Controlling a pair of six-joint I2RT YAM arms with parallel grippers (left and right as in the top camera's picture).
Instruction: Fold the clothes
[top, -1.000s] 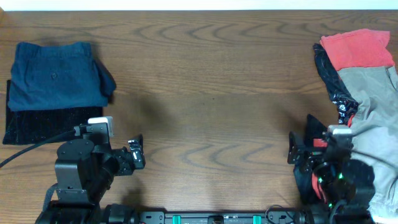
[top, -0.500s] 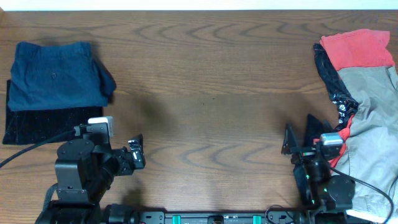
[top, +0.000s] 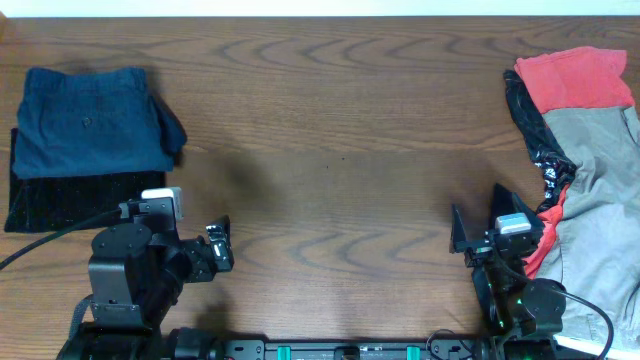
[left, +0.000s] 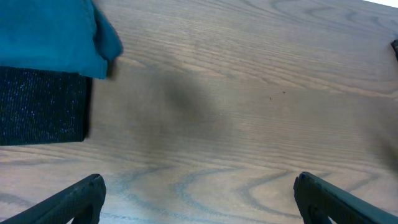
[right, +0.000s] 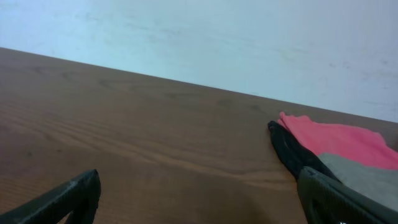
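Observation:
Folded blue shorts (top: 88, 122) lie on a folded dark garment (top: 70, 200) at the table's left; both show in the left wrist view, the blue shorts (left: 50, 34) above the dark garment (left: 40, 106). An unfolded pile sits at the right edge: a red garment (top: 575, 78), a grey garment (top: 600, 190) and a black garment (top: 525, 125). The red garment (right: 336, 140) also shows in the right wrist view. My left gripper (top: 215, 245) is open and empty over bare wood. My right gripper (top: 478, 230) is open and empty just left of the pile.
The wooden table (top: 330, 150) spreads between the folded stack and the pile. A pale wall (right: 199, 37) stands beyond the table's far edge. The arm bases stand at the front edge.
The right arm has shifted left and tilted, its gripper moving off the clothes pile toward bare wood. The left arm has not moved.

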